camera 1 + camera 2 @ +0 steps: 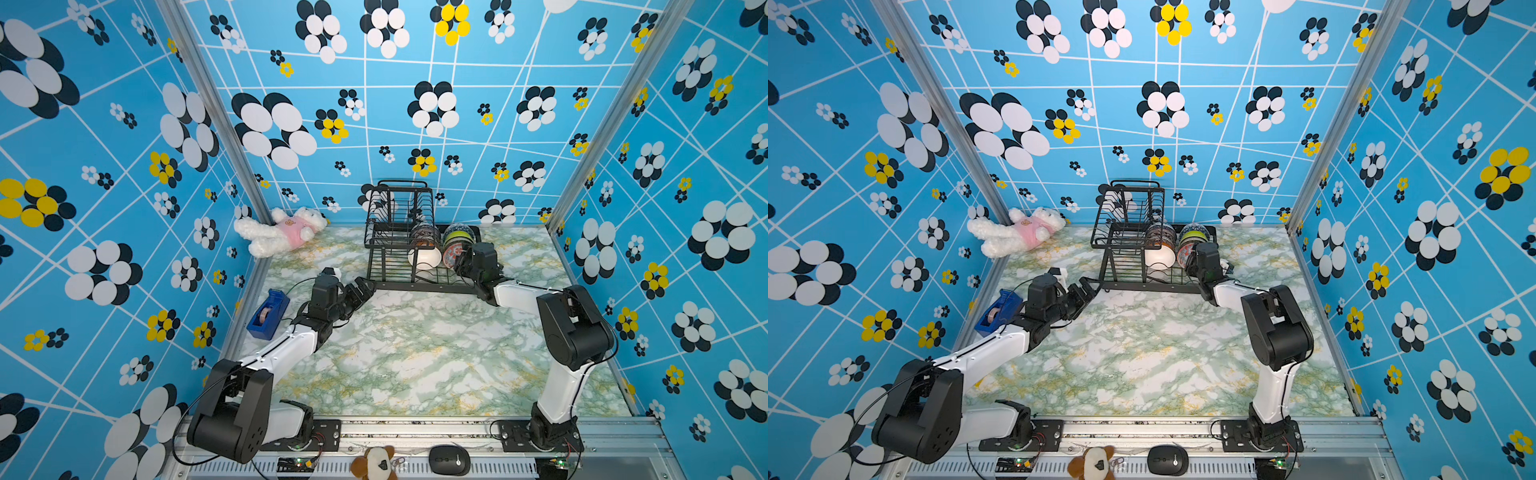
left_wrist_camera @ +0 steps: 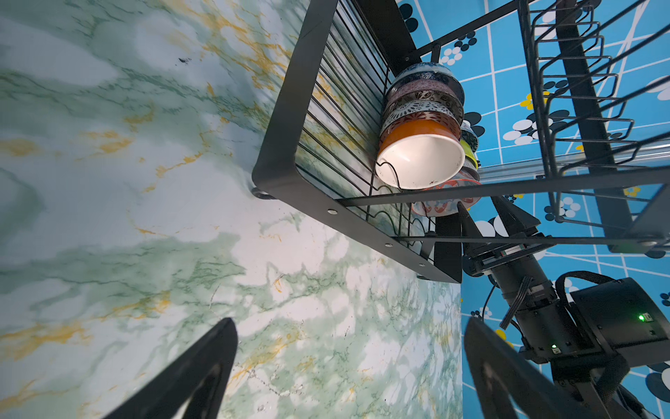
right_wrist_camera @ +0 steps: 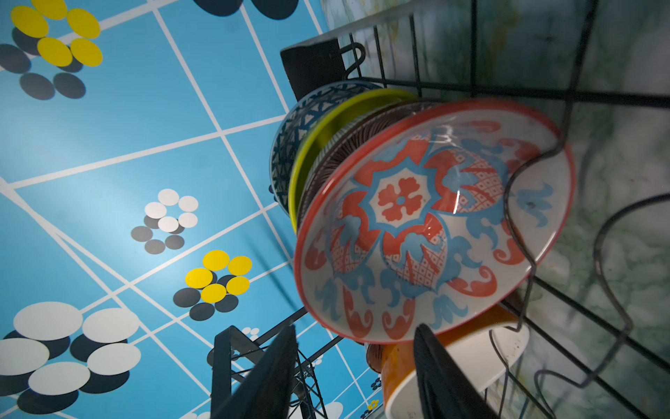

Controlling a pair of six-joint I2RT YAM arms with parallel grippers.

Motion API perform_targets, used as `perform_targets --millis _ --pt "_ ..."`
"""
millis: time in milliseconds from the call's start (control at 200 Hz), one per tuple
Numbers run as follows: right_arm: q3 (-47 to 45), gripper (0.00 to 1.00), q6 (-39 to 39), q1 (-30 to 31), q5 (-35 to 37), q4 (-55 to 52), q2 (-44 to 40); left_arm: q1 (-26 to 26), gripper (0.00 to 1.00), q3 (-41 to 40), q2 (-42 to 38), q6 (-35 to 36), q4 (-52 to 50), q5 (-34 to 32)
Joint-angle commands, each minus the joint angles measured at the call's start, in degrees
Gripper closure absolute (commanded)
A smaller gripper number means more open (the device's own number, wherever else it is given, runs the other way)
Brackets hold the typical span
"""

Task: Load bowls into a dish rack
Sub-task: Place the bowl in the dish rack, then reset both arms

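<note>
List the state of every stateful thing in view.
Left gripper: open, empty, over table.
Right gripper: open, at floral bowl's rim.
Floral bowl: on edge in rack, front of its row.
White bowl: on edge, front of next row.
Other bowls: on edge behind those.
Rack: upright, two rows of bowls loaded.
Plush toy: lying down.

No lettering can be read anywhere. The black mouse (image 1: 449,460) bears a small pale mark, possibly a logo, too small to make out.

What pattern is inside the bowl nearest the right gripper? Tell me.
The bowl has a red-and-blue floral pattern on white; clearest in right wrist view.
</note>
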Motion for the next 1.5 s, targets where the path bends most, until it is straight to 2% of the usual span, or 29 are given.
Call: perform_targets --millis 0,255,430,510,650,795,905,1020,1135,1265,1380,1495 --pt "-0.48 0.43 -0.02 0.32 0.17 0.28 -0.98 0.48 0.01 -0.82 -1.34 1.28 -1.11 -0.46" --pt "-2.97 0.31 -0.19 0.34 -0.05 1.67 -3.04 0.36 0.01 -0.65 -1.95 1.26 -1.79 -0.33" --pt "-5.11 0.13 -1.96 0.33 0.22 2.76 -5.47 0.44 0.01 -0.64 -2.96 1.65 -2.90 -0.73" --pt "-6.14 0.01 -3.15 0.33 0.12 3.69 -6.72 0.52 0.01 -0.74 -3.41 1.91 -3.45 -1.02" --pt "-8.76 0.01 -5.68 0.20 -0.22 5.35 -9.96 0.43 0.01 0.38 -2.98 2.49 -5.17 -1.05" --pt "-10.74 0.01 -12.50 -0.03 0.39 3.84 -15.01 0.17 0.01 1.77 -2.63 3.28 -8.59 -0.32" --pt "-10.84 0.00 -21.99 -0.04 0.37 0.47 -18.27 -0.03 0.01 1.93 -3.60 4.97 -10.66 0.57" --pt "-9.37 0.01 -34.27 -0.03 0.32 -5.65 -21.25 0.02 0.01 4.02 -5.60 10.09 -17.33 -1.26" --pt "-8.44 0.01 -46.58 -0.33 1.12 -10.04 -23.60 0.15 0.01 6.90 -7.70 16.28 -24.13 -6.39" --pt "-8.80 0.01 -59.00 -0.97 5.20 -15.89 -26.39 0.31 0.01 9.07 -10.45 22.79 -29.10 -17.82" --pt "-9.74 0.01 -66.83 -2.59 8.17 -21.05 -29.35 0.28 0.01 6.74 -13.65 27.12 -25.48 -28.75" --pt "-13.04 0.01 -70.32 -5.25 10.71 -24.15 -32.98 0.40 0.01 1.70 -15.82 31.23 -19.20 -44.39"
